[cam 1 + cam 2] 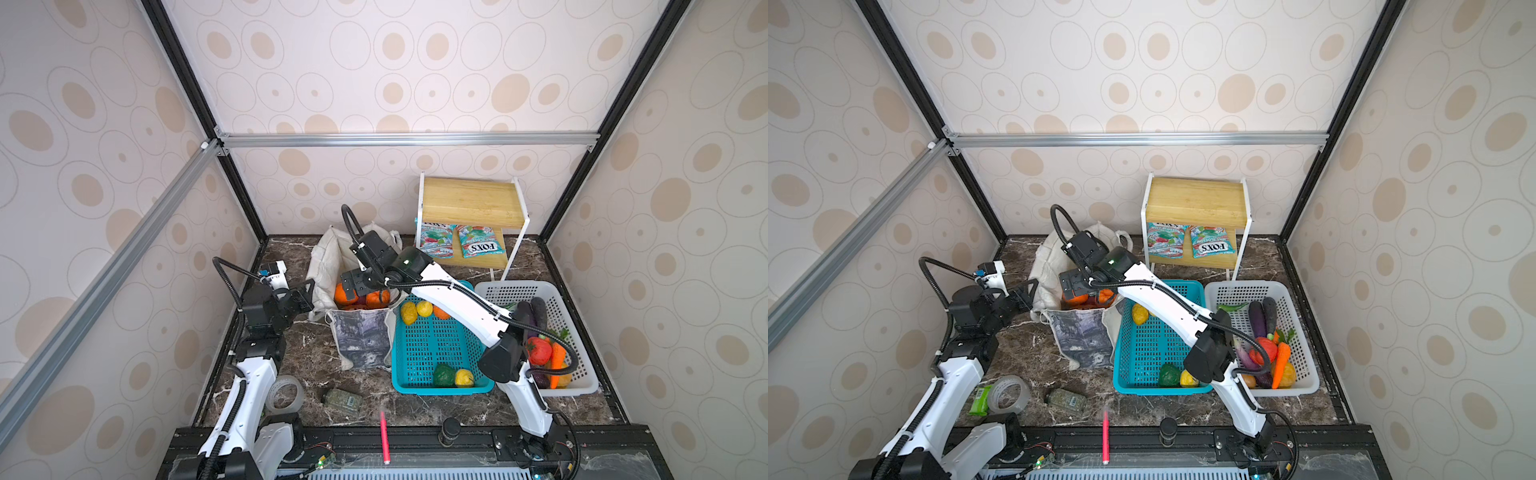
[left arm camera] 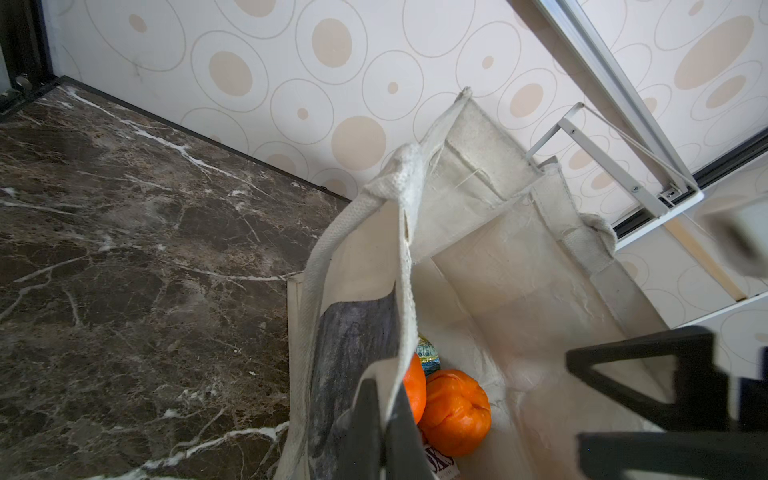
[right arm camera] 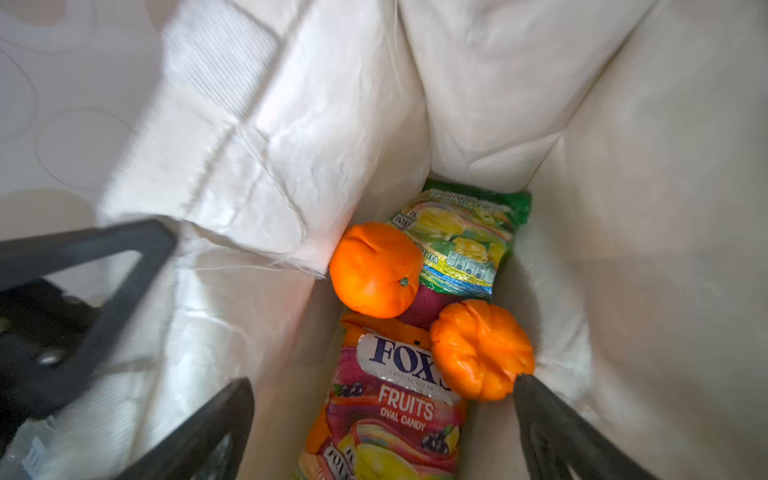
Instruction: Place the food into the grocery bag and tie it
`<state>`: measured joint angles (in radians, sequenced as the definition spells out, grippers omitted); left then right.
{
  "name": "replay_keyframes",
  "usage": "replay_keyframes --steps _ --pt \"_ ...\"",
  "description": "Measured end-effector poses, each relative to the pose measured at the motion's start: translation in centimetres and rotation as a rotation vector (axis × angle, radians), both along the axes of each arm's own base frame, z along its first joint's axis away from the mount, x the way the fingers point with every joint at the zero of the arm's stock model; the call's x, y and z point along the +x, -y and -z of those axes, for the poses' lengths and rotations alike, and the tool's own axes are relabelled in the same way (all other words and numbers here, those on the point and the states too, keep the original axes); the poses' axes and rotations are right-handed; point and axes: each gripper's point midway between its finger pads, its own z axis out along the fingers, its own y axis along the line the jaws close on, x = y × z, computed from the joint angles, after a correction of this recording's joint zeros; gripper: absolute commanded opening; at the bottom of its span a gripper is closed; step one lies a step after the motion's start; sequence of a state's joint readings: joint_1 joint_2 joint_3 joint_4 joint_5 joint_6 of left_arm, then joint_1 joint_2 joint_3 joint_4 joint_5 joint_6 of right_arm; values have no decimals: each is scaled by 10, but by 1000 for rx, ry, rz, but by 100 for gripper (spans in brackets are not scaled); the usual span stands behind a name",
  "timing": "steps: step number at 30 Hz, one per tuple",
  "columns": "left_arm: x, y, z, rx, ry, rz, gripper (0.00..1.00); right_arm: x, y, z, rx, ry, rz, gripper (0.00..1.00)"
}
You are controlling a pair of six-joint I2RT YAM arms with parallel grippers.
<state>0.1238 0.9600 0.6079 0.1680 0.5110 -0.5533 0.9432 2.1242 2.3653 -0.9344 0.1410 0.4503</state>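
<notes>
The right arm reaches over the grocery bag (image 1: 363, 336). The right fingers (image 3: 552, 424) are wide apart above an orange (image 3: 376, 270) and a pumpkin (image 3: 482, 349) inside. The left arm is bent, and the left fingers (image 2: 365, 436) pinch the bag's rim. The bag stands near the back edge of the dark marble worktop (image 1: 316, 357), beside a teal basket (image 1: 415, 388). Spotty walls (image 1: 415, 83) stand around.

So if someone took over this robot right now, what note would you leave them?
Left gripper: shut on the grocery bag rim, holding it open.
Right gripper: open, empty, at the bag's mouth.
Done: orange, small pumpkin, green packet and orange-red packet lie in the bag.
Left to do: yellow fruits and others in the teal basket, two packets on the wooden shelf; bag not yet tied.
</notes>
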Motion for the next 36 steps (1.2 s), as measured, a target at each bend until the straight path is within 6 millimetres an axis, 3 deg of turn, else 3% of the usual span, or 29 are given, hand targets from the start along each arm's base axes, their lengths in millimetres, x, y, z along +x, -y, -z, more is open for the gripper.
replay_keyframes --steps 4,7,9,11,14,19,23,26,31,34,36 --pt "0 0 0 0 0 0 0 -14 40 -53 57 100 53 100" --pt "0 0 0 1 0 -2 0 -22 74 -74 90 156 104 100" --pt "0 0 0 1 0 -2 0 -22 92 -74 105 158 137 100" --pt "0 0 1 0 -1 -2 0 -13 107 -62 107 137 175 93" --pt "0 0 0 0 0 -2 0 3 119 -22 74 68 218 82" --pt "0 0 0 1 0 -3 0 6 99 38 14 -47 152 46" --pt "0 -3 1 12 -9 -16 0 8 76 51 -12 -72 103 26" --pt "2 -9 -11 39 -15 -48 0 13 55 31 9 -39 74 18" --pt "4 -10 -56 44 30 -55 0 23 30 -26 86 57 49 17" --pt "4 -9 -69 36 62 -53 0 29 27 -50 120 104 60 17" --pt "5 -9 -70 29 65 -56 0 31 28 -56 128 117 67 17"
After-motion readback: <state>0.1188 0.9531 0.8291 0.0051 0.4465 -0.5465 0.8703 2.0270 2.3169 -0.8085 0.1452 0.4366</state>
